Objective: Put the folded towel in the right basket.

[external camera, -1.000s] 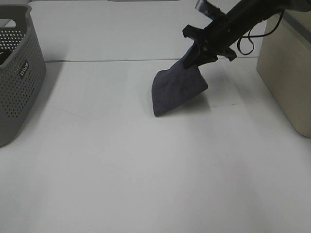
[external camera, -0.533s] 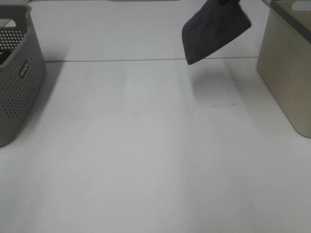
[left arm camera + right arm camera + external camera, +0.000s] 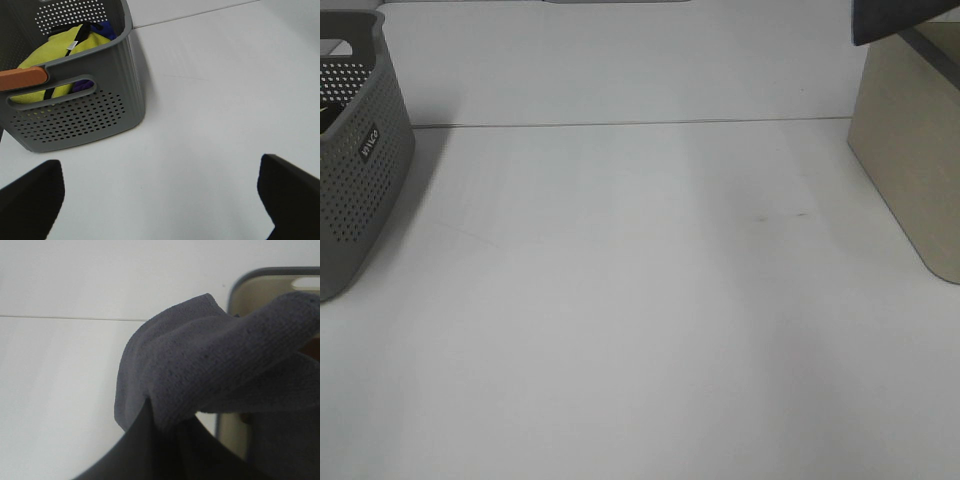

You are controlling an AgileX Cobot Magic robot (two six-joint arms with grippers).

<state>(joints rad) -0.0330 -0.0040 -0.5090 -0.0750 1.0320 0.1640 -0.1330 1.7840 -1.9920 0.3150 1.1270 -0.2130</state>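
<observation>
The folded towel (image 3: 895,18) is dark grey-blue; only its lower corner shows at the top right of the exterior view, hanging above the beige right basket (image 3: 910,160). In the right wrist view the towel (image 3: 210,365) fills the middle and right of the frame, bunched in my right gripper, whose dark fingers (image 3: 145,455) close on it; the basket's rim (image 3: 260,277) lies just behind it. My right gripper is out of the exterior view. My left gripper (image 3: 160,195) is open and empty over the table, its dark fingertips (image 3: 30,200) wide apart.
A grey perforated basket (image 3: 360,160) stands at the left edge of the white table (image 3: 620,300). In the left wrist view the grey basket (image 3: 75,110) holds yellow and purple cloth (image 3: 65,45) and has an orange handle piece (image 3: 22,79).
My right gripper has lifted the towel off the table and carried it up and to the right, from the table's middle back to above the right basket. The arm left the exterior view.
</observation>
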